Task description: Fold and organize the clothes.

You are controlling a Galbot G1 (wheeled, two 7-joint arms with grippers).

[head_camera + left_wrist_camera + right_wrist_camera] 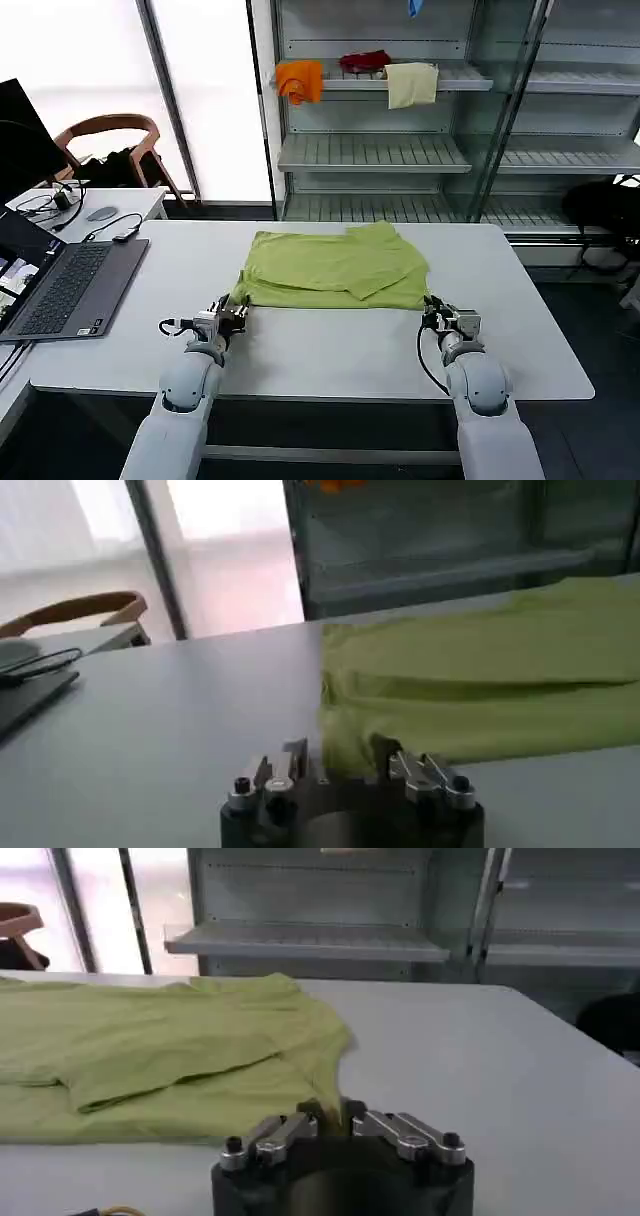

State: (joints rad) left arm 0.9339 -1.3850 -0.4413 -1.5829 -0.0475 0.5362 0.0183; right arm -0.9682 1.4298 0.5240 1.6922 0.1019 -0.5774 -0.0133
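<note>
T-shirt [335,268] corners at both end effectors

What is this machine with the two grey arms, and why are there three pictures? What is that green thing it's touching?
It's a robot with two arms, each ending in a gripper, a claw with two fingers. The big picture comes from a camera on its head, looking down at a white table. The other two come from small cameras on its wrists, peeking past each claw. The green thing is a T-shirt, lying partly folded on the table. The left gripper sits at one near corner of the shirt, the right gripper at the other; its fingers are pinched on the hem there. A laptop sits off to the robot's left, and some cloths hang on shelves behind.
</note>
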